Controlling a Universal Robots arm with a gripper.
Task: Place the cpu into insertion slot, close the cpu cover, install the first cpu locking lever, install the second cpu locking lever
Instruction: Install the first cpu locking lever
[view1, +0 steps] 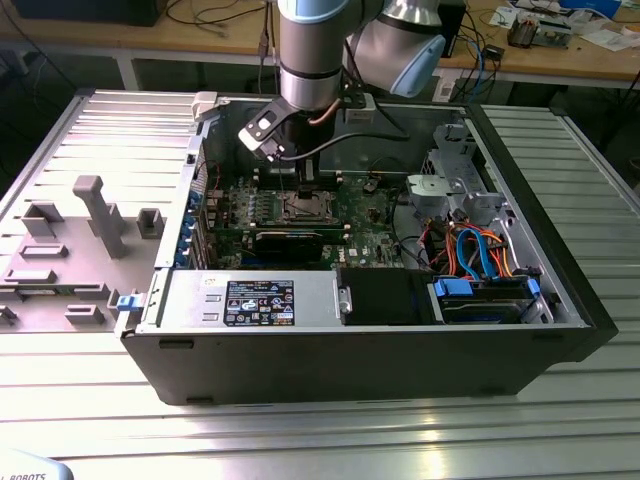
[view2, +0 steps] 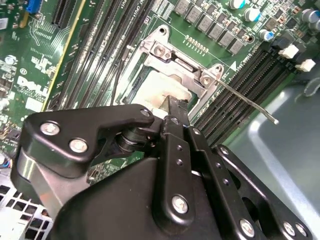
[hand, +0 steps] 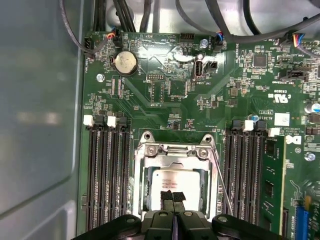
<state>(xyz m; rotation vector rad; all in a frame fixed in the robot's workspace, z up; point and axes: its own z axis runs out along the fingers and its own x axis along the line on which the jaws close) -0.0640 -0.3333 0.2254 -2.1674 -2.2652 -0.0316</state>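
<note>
**Computer case** (view1: 380, 350): lies open on the ribbed metal table. The arm reaches down into it.

**Motherboard** (hand: 165, 100): the green board lies flat directly under the gripper (hand: 172, 196). Long black memory slots (hand: 107, 175) run on both sides of the fingertips.

**Gripper:** the two black fingers are pressed together with nothing pinched between them. In the first wrist view the tips sit over the near edge of the chip; contact cannot be confirmed.

**Insertion slot** (view1: 305, 207): directly below the fingertips.

**Cpu cover** (hand: 172, 154): the thin silver frame appears lowered over the slot and surrounds the fingertips. Judged to be stiff sheet metal on a hinge, light, with sharp edges. Press on the frame bar, not through the window.

**Cpu** (hand: 172, 179): seated in the slot and visible through the cover window, just ahead of the fingertips. Judged light, rigid and smooth-topped, so slippery under a pad. The contact side is fragile; hold by opposite edges only.

**Locking lever** (view2: 247, 101): a thin wire rod that juts out free beside the fingers. It appears unlatched. Judged springy; take hold near the bent free end.
</note>
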